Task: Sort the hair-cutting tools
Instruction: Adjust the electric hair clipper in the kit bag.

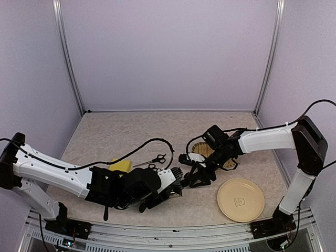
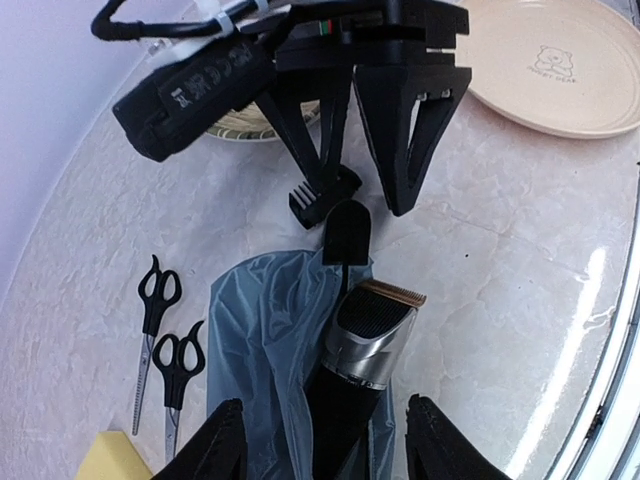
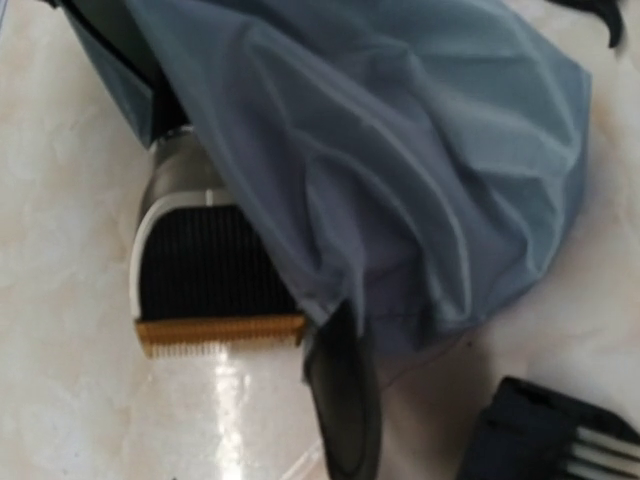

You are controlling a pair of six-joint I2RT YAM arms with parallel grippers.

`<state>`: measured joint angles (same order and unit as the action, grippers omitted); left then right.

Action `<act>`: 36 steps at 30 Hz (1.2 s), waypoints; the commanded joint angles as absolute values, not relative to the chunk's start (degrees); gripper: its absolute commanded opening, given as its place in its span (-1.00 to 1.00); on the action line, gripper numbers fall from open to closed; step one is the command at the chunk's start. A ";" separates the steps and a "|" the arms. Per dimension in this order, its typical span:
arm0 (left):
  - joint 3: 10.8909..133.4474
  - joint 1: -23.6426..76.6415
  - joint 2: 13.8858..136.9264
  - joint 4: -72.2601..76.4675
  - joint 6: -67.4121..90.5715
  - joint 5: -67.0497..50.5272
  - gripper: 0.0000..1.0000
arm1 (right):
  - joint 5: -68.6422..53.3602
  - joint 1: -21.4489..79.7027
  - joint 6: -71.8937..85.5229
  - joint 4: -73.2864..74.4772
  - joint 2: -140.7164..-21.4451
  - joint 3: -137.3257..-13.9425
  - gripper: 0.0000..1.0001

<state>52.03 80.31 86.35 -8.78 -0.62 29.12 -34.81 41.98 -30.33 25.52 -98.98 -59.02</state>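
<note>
Your left gripper (image 2: 323,410) stands partly open, one finger on each side of the grey-blue pouch (image 2: 260,340) and the electric clipper (image 2: 365,335), touching neither as far as you can see. The clipper lies lengthwise between those jaws, its body under the pouch fabric and its silver head and gold-coloured blade poking out toward the right arm. Your right gripper (image 2: 360,195) points down at the table (image 1: 105,131) just beyond that blade, jaws spread and holding nothing. The two scissors (image 2: 155,310) (image 2: 178,365) lie side by side just left of the pouch, blades toward the yellow sponge (image 2: 112,455). The small clipper guard (image 2: 318,192) sits at the tip of one right finger; you cannot tell whether they touch. For room, the cream plate (image 2: 560,70) lies well off to the right, a patterned dish (image 2: 240,128) sits behind the right gripper, and the far half of the table is open up to the walls. A black rounded piece (image 2: 347,235) lies at the pouch's mouth beside the blade; what it is cannot be made out. The clipper's rear end is cut off in the left wrist view, and the right wrist view shows none of its own fingers.
</note>
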 commanded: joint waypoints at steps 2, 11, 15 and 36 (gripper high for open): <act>52.48 80.51 90.26 -6.15 -4.01 29.30 0.06 | -36.43 41.75 -29.47 25.30 -100.09 -61.40 0.15; 53.77 80.42 97.46 -2.71 -9.96 34.58 0.28 | -36.70 42.02 -29.53 25.86 -103.02 -62.87 0.01; 54.81 80.43 99.81 -1.98 -11.87 32.32 0.17 | -36.77 42.59 -29.57 25.96 -103.74 -63.09 -0.06; 58.80 82.52 101.96 -6.50 -15.21 26.78 -0.22 | -37.62 44.29 -30.74 27.64 -104.99 -63.92 -0.82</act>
